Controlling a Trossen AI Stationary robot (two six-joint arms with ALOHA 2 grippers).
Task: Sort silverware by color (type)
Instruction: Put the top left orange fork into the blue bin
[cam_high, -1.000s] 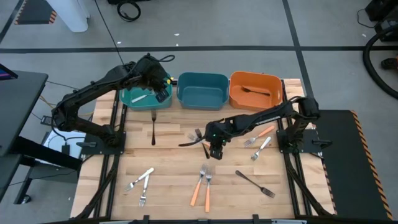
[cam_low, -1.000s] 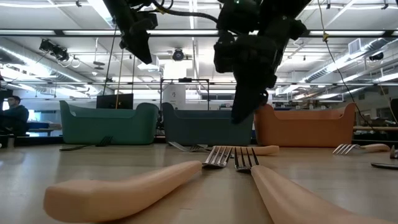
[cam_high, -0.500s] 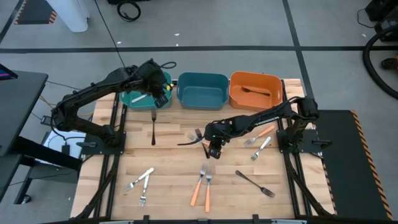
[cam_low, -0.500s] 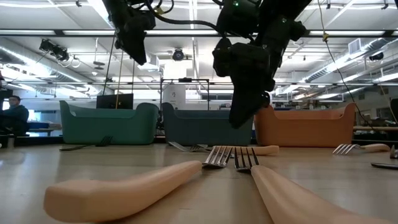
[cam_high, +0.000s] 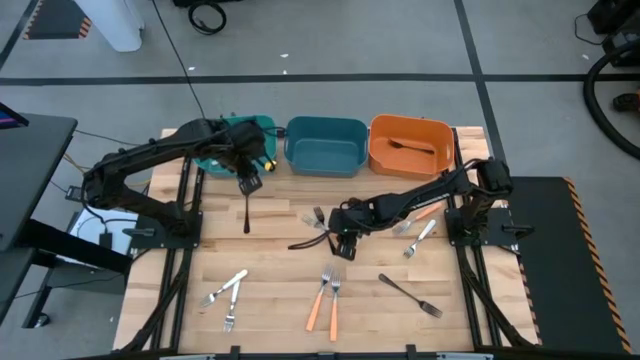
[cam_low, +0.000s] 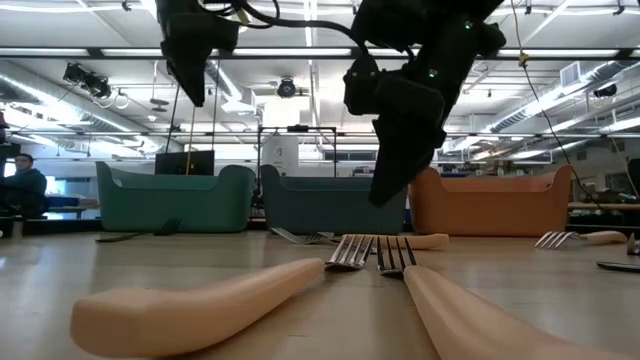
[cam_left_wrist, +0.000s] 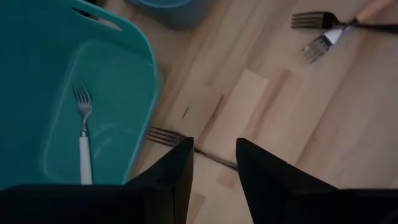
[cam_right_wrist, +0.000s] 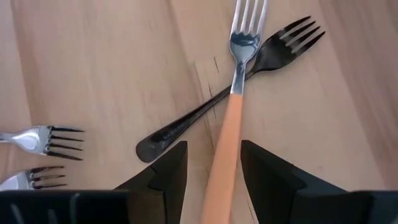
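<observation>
- We are seeing the right gripper (cam_high: 343, 243) hanging mid-table, fingers apart and empty, over an orange-handled fork (cam_right_wrist: 231, 118) that is lying across a black fork (cam_right_wrist: 230, 89).
- We are seeing the left gripper (cam_high: 248, 184) hovering just in front of the teal bin (cam_high: 262, 128), fingers apart and empty, above another black fork (cam_high: 247, 205).
- A white fork (cam_left_wrist: 83, 140) is lying in the teal bin; a black one (cam_high: 410, 146) is lying in the orange bin (cam_high: 412, 163).
- More forks are lying scattered on the table (cam_high: 270, 280).
</observation>
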